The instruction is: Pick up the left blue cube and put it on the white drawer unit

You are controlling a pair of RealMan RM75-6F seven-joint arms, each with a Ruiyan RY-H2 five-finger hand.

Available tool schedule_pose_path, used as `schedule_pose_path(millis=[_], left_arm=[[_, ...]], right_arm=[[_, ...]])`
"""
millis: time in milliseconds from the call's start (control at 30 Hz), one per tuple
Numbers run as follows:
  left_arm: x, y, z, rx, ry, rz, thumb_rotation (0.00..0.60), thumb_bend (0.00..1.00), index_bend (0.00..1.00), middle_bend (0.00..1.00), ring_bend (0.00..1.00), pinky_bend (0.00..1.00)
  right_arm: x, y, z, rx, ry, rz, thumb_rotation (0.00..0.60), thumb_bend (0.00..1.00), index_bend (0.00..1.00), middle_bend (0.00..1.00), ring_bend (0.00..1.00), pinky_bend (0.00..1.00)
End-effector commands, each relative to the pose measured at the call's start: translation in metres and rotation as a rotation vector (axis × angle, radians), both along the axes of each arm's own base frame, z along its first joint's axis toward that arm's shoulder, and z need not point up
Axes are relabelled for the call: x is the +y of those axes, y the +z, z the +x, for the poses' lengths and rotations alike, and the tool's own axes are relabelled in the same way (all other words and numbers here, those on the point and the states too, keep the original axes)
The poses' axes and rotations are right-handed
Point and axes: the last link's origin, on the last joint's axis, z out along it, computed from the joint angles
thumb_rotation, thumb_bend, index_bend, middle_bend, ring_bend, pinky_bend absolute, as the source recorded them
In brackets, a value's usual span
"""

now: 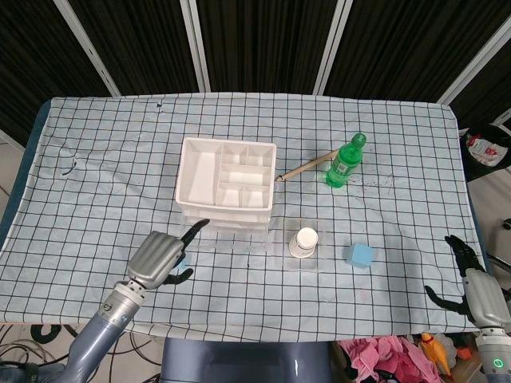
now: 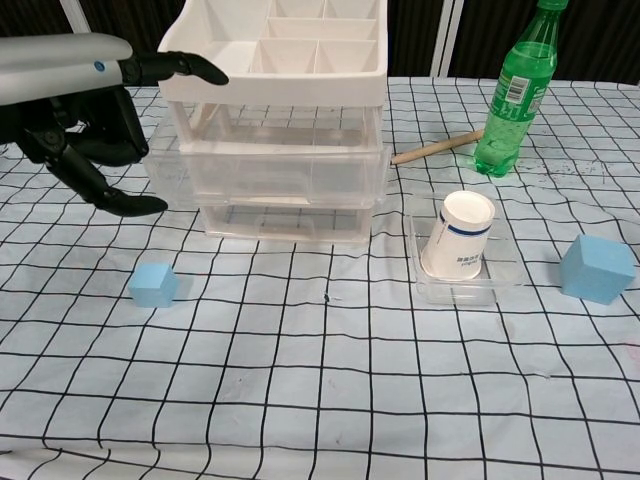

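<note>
The left blue cube [image 2: 153,285] lies on the checked cloth in front of the drawer unit's left corner; in the head view my left hand covers it. The white drawer unit [image 2: 290,165] [image 1: 185,179] stands at mid table, with an open compartment tray on top. My left hand [image 2: 85,120] [image 1: 160,255] hovers above and behind the cube, holding nothing. Its fingers are spread and its index finger points at the unit's top left corner. My right hand [image 1: 471,283] rests open off the table's front right edge. A second blue cube [image 2: 597,268] [image 1: 359,254] sits at the right.
A paper cup [image 2: 460,235] [image 1: 303,242] lies in a clear tray [image 2: 455,290] right of the drawers. A green bottle [image 2: 517,90] [image 1: 344,161] and a wooden stick [image 2: 435,151] [image 1: 306,167] are behind it.
</note>
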Motion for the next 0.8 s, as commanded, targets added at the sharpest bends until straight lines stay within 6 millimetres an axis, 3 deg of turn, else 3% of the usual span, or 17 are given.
schedule_pose_path(millis=[33, 267, 467, 600, 800], left_arm=[[-0.009, 0.011, -0.001, -0.046, -0.03, 0.032, 0.6, 0.25, 0.05, 0.99, 0.93, 0.85], [-0.027, 0.039, -0.02, -0.076, -0.041, 0.096, 0.6, 0.31, 0.14, 0.99, 0.93, 0.85], [-0.035, 0.059, -0.064, -0.004, 0.045, 0.155, 0.6, 0.32, 0.17, 0.99, 0.93, 0.85], [-0.032, 0.064, -0.102, 0.072, 0.139, 0.174, 0.6, 0.32, 0.17, 0.99, 0.93, 0.85], [-0.019, 0.054, -0.137, 0.188, 0.243, 0.15, 0.6, 0.26, 0.17, 0.99, 0.94, 0.85]], right_arm=[[0.0, 0.0, 0.0, 0.0, 0.0, 0.0, 0.6, 0.22, 0.06, 0.0, 0.0, 0.19], [0.0, 0.0, 0.0, 0.001, 0.0, -0.001, 0.6, 0.22, 0.06, 0.0, 0.0, 0.19], [0.0, 0.0, 0.0, 0.001, 0.0, 0.001, 0.6, 0.22, 0.06, 0.0, 0.0, 0.19], [0.0, 0.0, 0.0, 0.001, 0.001, 0.001, 0.6, 0.22, 0.06, 0.0, 0.0, 0.19], [0.0, 0.0, 0.001, 0.001, 0.002, 0.001, 0.6, 0.22, 0.06, 0.0, 0.0, 0.19]])
